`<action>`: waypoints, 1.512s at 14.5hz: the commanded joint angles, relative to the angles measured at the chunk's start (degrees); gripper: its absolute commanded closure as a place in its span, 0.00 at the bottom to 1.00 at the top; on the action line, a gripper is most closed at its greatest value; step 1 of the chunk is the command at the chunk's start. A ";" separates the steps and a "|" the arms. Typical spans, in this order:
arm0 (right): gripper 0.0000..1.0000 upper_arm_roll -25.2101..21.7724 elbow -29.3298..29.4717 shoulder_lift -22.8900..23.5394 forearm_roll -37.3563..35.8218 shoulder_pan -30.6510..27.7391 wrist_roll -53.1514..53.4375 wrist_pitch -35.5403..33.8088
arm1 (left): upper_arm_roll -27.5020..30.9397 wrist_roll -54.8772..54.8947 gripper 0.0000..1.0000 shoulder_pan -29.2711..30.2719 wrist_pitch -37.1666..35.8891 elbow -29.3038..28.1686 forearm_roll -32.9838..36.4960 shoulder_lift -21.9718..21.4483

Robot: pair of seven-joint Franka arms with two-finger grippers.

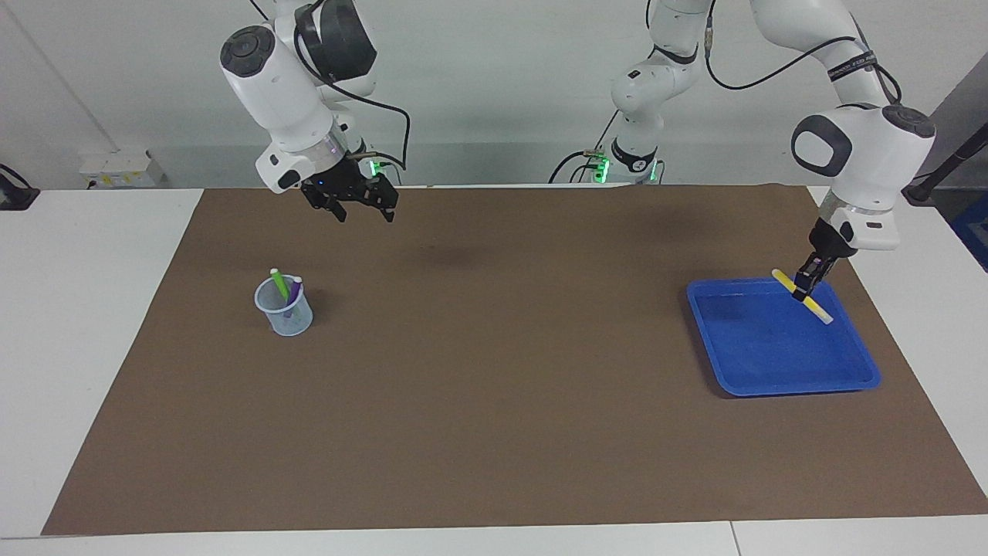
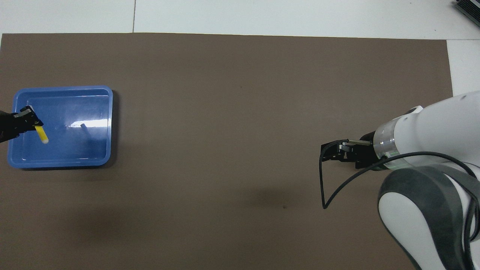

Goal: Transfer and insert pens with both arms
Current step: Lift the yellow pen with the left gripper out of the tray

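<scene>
Left black two-finger gripper [image 1: 806,282] is pinching the slim yellow marker pen [image 1: 803,296], tilted, in the air over the shallow blue plastic tray [image 1: 779,371]. Right gripper [image 1: 361,207] waits over the brown mat [image 1: 494,386], fingers spread. Green pen [image 1: 279,284] and purple pen [image 1: 292,292] stand in the clear plastic cup [image 1: 285,310].

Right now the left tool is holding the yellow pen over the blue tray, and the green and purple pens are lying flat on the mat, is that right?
Not quite. The facing view shows the green pen and purple pen standing in the clear cup, not flat on the mat. The rest holds: the left tool grips the yellow pen over the blue tray.
</scene>
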 commanded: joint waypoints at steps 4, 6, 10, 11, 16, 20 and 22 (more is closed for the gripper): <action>0.00 0.01 -1.24 -0.91 1.58 -0.16 0.82 1.33 | 0.38 -22.23 1.00 -2.21 -4.16 -0.16 0.62 -4.85; 0.00 0.01 -1.33 -0.91 1.58 -0.16 0.73 1.33 | 0.38 -28.40 1.00 -3.26 -4.51 -0.16 0.62 -5.47; 0.00 0.01 -1.07 -0.83 7.00 -0.16 0.47 2.47 | 0.38 -31.06 1.00 -4.31 -7.32 -0.16 0.62 -7.83; 0.00 0.01 -1.07 -0.83 9.12 -0.16 0.73 2.73 | 0.38 -31.41 1.00 -5.02 -8.20 -0.16 0.62 -8.36; 0.00 0.09 -1.15 -0.74 13.00 1.94 1.00 6.77 | 0.38 -38.16 1.00 -10.37 -13.38 0.11 0.62 -11.61; 0.00 0.01 -1.50 -0.65 16.52 4.40 1.69 9.67 | 0.38 -45.72 1.00 -16.17 -18.03 0.28 0.62 -14.69; 0.00 0.09 -1.59 -0.56 16.61 5.98 6.76 12.39 | 0.20 -49.85 1.00 -19.42 -21.02 0.72 0.71 -16.45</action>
